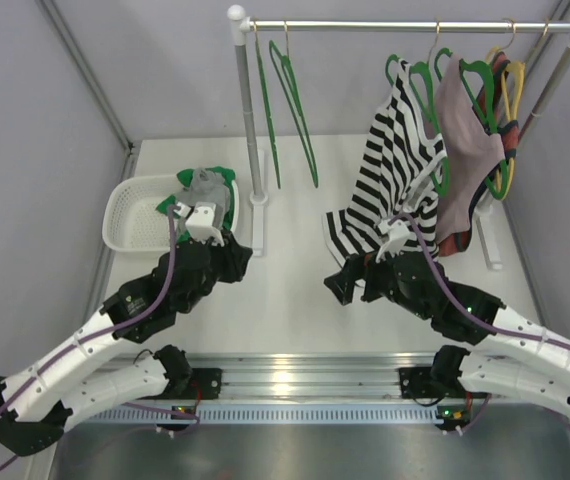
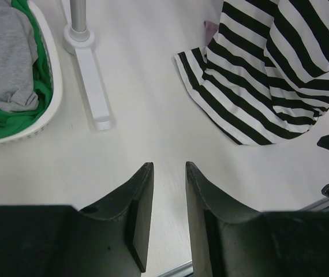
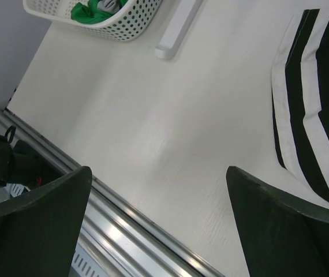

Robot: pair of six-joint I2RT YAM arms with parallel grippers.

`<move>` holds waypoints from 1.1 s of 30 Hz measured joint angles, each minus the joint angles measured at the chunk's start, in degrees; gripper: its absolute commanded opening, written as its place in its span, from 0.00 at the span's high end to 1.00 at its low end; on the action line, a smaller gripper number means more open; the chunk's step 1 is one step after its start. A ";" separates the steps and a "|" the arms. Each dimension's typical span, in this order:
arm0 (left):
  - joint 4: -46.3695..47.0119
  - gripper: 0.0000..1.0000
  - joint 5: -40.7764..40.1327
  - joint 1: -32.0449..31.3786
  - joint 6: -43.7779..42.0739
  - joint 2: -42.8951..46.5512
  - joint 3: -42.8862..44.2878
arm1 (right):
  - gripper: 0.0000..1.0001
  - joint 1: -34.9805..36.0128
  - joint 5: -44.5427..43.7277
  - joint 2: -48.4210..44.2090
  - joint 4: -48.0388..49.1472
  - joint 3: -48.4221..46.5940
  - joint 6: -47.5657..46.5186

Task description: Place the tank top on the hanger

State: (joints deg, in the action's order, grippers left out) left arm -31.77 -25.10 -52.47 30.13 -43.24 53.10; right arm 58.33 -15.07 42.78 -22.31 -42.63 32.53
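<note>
A: Tank top (image 2: 6,57) picked up yet?

B: No. The left gripper (image 2: 169,168) has its jaws drawn nearly together, with only a slim gap and nothing in it. It hangs over bare table (image 2: 153,115), touching nothing.

A: And the other one?

B: The right gripper (image 3: 159,171) is spread wide and holds nothing. It is above the table too, with the edge of the striped top (image 3: 320,115) off to one side.

A: So where's the garment?

B: It's bunched up in the white basket (image 1: 125,215), lying on the green garment (image 2: 14,118). From the left wrist view, the basket is well apart from the fingers, past the rack foot (image 2: 89,81).

A: Which step, then?

B: I'd say the very first, the reach for the pick. Nothing of the task looks done.

A: What does the next move need?

B: The left jaws need to open wider. Then the arm swings to the basket and pinches grey cloth only, ideally near a strap, leaving the green behind.

A: And the hanger (image 1: 298,115)?

B: It's on the rail, 1 of 2 bare green ones hanging apart from the dressed hangers.
</note>
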 measured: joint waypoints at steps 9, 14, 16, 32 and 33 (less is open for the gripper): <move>0.00 0.66 -0.04 0.00 0.00 0.37 -0.02 | 0.00 0.00 1.05 0.17 -0.02 0.00 -0.57; 0.00 0.66 -0.04 0.00 0.00 0.37 -0.09 | 0.00 0.00 1.40 0.31 0.00 0.00 -0.61; 0.00 0.66 -0.04 0.00 0.02 0.37 -0.11 | 0.00 0.00 1.46 0.57 -0.02 0.00 -0.79; 0.00 0.66 -0.07 -0.02 0.00 0.37 -0.20 | 0.00 0.00 1.81 0.85 0.00 0.00 -1.03; 0.00 0.66 -0.04 0.00 0.02 0.37 -0.20 | 0.00 0.00 1.88 0.87 -0.02 0.00 -1.05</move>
State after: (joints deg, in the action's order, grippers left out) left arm -31.77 -25.15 -52.47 30.15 -42.87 52.90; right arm 58.33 -13.19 43.66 -22.33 -42.63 31.48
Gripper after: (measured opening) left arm 0.340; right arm 0.996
